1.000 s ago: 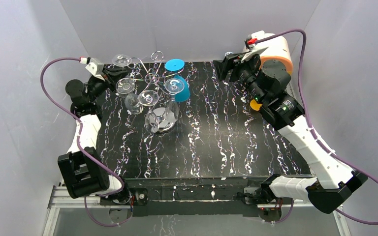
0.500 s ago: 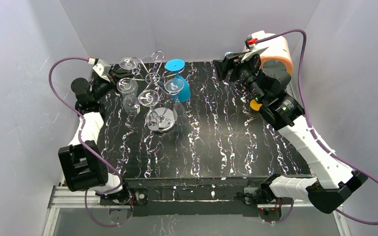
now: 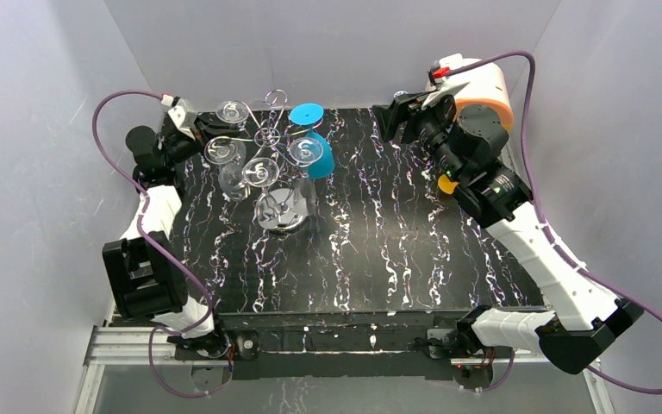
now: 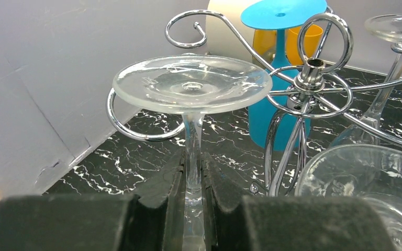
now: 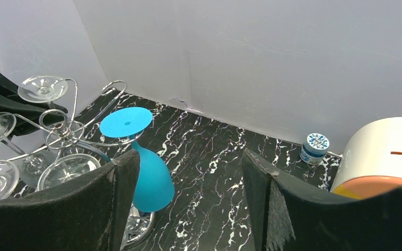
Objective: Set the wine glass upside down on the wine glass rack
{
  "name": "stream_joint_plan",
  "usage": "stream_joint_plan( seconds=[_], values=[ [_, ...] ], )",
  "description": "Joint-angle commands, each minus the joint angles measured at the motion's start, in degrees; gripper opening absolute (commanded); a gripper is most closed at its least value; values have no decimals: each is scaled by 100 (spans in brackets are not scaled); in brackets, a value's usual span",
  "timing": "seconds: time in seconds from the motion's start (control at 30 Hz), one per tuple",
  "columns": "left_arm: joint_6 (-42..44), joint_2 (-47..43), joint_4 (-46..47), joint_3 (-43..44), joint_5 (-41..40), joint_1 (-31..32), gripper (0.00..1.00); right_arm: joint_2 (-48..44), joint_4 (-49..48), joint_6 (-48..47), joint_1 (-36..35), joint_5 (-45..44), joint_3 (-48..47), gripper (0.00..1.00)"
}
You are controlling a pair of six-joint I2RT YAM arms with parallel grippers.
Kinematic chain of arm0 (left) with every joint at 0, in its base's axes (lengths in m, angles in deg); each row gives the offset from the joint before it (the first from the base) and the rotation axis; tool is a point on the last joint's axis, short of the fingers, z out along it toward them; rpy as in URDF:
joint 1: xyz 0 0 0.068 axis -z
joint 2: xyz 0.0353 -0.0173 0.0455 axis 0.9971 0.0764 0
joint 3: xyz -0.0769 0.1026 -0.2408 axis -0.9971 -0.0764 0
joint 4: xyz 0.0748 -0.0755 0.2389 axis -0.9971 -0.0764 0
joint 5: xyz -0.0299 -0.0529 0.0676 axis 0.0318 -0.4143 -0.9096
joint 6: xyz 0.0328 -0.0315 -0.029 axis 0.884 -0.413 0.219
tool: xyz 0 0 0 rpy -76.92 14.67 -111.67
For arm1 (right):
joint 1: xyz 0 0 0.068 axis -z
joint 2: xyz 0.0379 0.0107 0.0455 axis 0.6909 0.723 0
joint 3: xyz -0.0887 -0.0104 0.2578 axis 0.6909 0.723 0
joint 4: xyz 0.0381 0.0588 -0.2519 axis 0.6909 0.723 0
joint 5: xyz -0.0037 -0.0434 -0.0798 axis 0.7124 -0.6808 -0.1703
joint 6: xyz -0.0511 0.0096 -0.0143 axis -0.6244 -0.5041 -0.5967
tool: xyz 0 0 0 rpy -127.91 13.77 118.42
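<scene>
My left gripper (image 3: 195, 129) is shut on the stem of a clear wine glass (image 4: 192, 83), held upside down with its round foot on top. The glass stem (image 4: 192, 157) runs between my fingers (image 4: 170, 180). The silver wine glass rack (image 3: 267, 136) stands at the back left on its chrome base (image 3: 280, 210). One curled arm (image 4: 136, 134) of the rack curves just behind the held stem, under the foot. The rack's post and loop (image 4: 314, 63) are to the right. My right gripper (image 5: 188, 178) is open and empty, high at the back right (image 3: 394, 121).
Three clear glasses (image 3: 261, 171) and a blue glass (image 3: 315, 155) hang upside down on the rack. A white and orange roll (image 3: 483, 90) and a small jar (image 5: 314, 148) sit at the back right. Grey walls close the left, back and right.
My left gripper has moved right and slightly back with the clear glass, bringing it up against the rack's left arm. The right arm has not moved.
</scene>
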Motion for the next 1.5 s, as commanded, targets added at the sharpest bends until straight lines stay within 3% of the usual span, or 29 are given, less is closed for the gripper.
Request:
stream_joint_plan(
  seconds=[0.0, 0.43, 0.73, 1.2, 1.47],
  values=[
    [13, -9, 190, 308, 145, 115, 0, 46, -266, -56, -32, 27, -4, 79],
    [-149, 344, 179, 647, 99, 234, 0, 88, -355, -35, -38, 133, -100, 79],
    [-557, 356, 198, 1043, 1065, 328, 0, 17, -384, -46, -36, 160, -1, 79],
    [-215, 454, 177, 898, 352, 358, 0, -43, -380, 94, -32, 258, -57, 79],
    [-221, 423, 175, 788, 555, 464, 0, -8, -415, 189, -37, 380, -86, 79]
  ],
)
